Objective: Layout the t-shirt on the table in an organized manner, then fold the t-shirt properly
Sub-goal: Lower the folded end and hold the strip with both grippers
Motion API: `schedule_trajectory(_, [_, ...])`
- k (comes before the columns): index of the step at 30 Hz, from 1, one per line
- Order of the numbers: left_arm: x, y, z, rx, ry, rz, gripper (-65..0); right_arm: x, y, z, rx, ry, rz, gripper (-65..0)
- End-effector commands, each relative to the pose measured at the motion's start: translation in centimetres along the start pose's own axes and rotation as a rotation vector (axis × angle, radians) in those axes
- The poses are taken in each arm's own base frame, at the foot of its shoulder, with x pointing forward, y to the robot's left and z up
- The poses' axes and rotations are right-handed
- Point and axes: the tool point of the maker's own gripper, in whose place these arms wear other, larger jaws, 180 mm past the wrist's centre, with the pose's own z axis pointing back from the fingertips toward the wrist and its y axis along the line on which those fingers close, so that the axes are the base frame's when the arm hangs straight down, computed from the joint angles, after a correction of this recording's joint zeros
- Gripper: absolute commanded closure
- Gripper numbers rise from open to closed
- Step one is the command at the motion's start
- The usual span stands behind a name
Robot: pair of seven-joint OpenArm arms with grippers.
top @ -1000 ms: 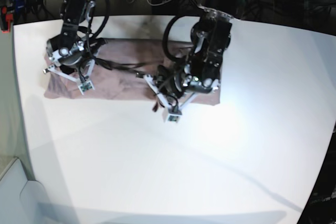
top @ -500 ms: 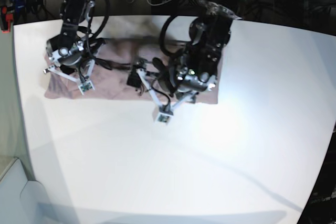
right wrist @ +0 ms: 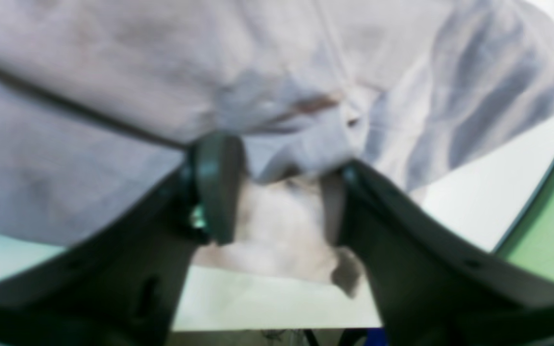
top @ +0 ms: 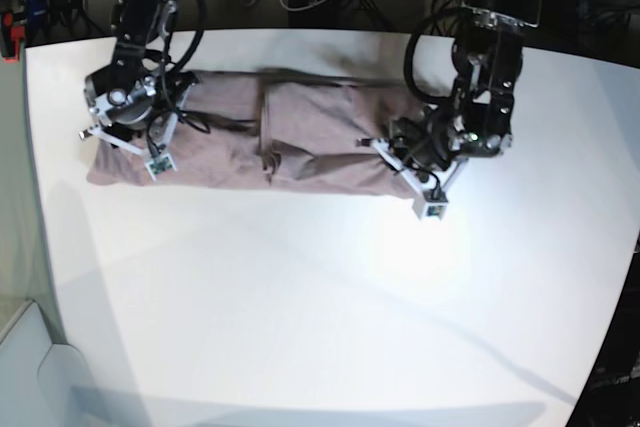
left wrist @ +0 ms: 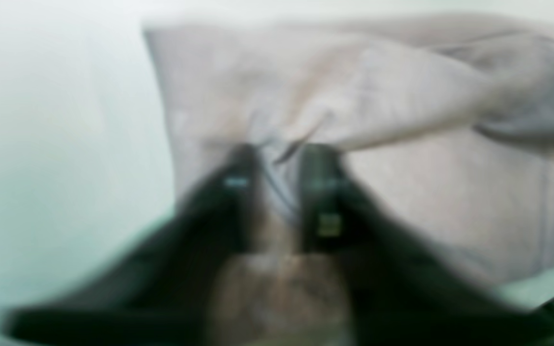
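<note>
Layout step: t-shirt lies as a long band across far side of table, straddled by closing left gripper, straddled by part-open right gripper; grip there unclear, outward stretch judged next.

The t-shirt lies stretched lengthwise along the far edge of the table, reaching toward its far left corner. The right gripper sits over the shirt's left end, the left gripper over its right end. The near half of the table lies before the shirt.
</note>
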Motion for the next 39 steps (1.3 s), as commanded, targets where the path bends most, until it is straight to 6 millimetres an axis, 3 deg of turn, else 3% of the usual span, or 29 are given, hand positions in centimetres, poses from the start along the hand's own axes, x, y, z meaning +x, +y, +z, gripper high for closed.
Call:
schedule_trajectory(1, [1.2,0.3,0.0,0.0,-0.027,0.018,0.0,0.4,0.2,0.6,0.003,-0.012,0.008,-33.5])
schedule_trajectory(4, [0.0,1.6,-1.0,0.021,0.012,0.058,-2.2,1.4,-1.5,2.8,-0.063,-0.049,0.0,-35.6])
schedule_trajectory(8, [-0.4,2.1,-1.2,0.032,0.026,0.06,-0.1,2.0,-3.6,5.3,-0.145,-0.057,-0.016,-35.9])
schedule_trajectory(13, [-0.8,3.5,-0.9,0.06,0.034,0.052,-0.1,1.9,-5.0,5.9,-0.175,-0.037,-0.052,-35.9])
schedule_trajectory(18, [-1.5,5.0,-0.7,0.092,0.053,0.047,-0.1,1.9,-4.8,4.7,-0.147,-0.013,-0.065,-35.9])
schedule_trajectory(24, [-1.8,5.2,-0.5,0.095,0.054,0.043,-0.1,1.6,-3.2,2.0,-0.047,0.023,-0.072,-35.9])
schedule_trajectory(33, [-2.2,6.1,-0.3,0.108,0.052,0.079,-0.1,-0.3,-4.9,-1.1,-0.004,0.054,-0.188,-35.8])
schedule_trajectory(39, [-2.6,7.2,0.1,0.125,0.05,0.111,-0.1,-0.2,-5.0,-1.2,-0.006,0.028,-0.197,-35.6])
